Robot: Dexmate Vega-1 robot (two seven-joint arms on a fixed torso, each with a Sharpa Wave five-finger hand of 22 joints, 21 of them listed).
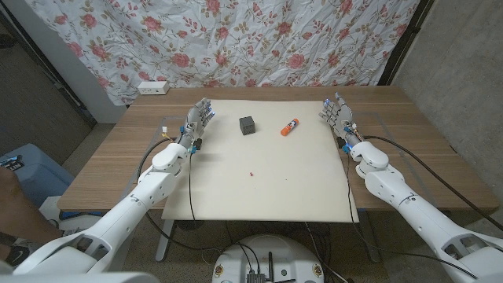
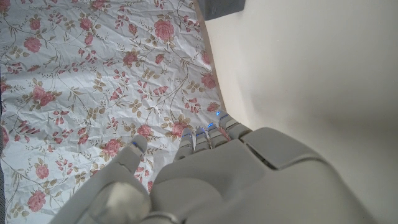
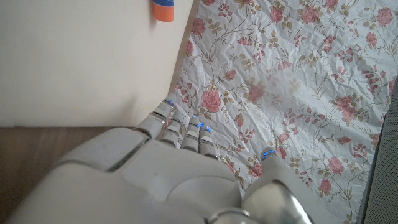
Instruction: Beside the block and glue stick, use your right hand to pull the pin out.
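Note:
A tiny red pin (image 1: 251, 172) sits in the cream mat (image 1: 267, 189) near its middle, toward me from the other two objects. A dark block (image 1: 248, 126) stands at the mat's far middle, with an orange glue stick (image 1: 288, 126) lying just to its right; the stick's end (image 3: 163, 10) and a corner of the block (image 2: 219, 8) show in the wrist views. My left hand (image 1: 197, 121) stands at the mat's far left edge, fingers apart, holding nothing. My right hand (image 1: 339, 115) stands at the far right edge, fingers apart and empty, well away from the pin.
A white power strip (image 1: 152, 87) lies on the wooden table (image 1: 118, 149) at its far left corner. A floral cloth (image 1: 259, 39) hangs behind the table. Black cables run along both forearms. A person's arm (image 1: 12, 212) is at the picture's lower left edge.

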